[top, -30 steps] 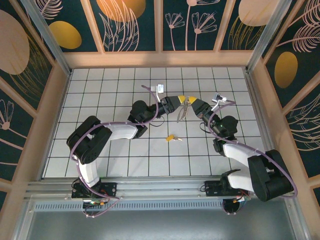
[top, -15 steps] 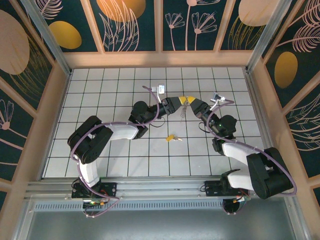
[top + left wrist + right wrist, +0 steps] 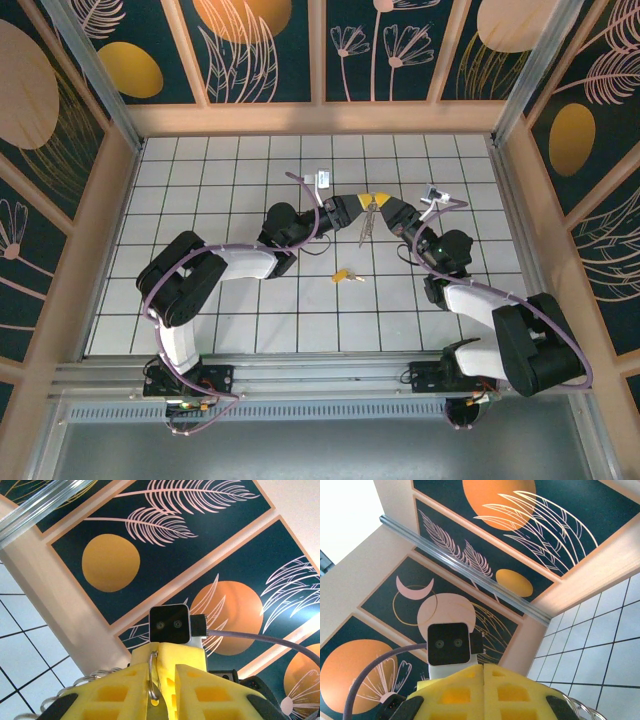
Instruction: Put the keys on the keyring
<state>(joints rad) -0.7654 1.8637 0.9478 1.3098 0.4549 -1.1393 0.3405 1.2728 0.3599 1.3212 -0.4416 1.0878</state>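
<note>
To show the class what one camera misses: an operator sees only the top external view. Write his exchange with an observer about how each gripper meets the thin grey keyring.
Operator: From above, the thin grey oval keyring dangles where both tips meet. Is it inside the left gripper?
Observer: Left wrist: its silver wire stands in a narrow gap between the yellow foam fingers.
Operator: And the right gripper?
Observer: Right wrist: its yellow fingers press together, no gap.

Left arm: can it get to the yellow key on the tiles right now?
Probably not yet. The yellow key lies in the open on the tiles, but the left fingers have the keyring between them, so they look occupied.
</note>
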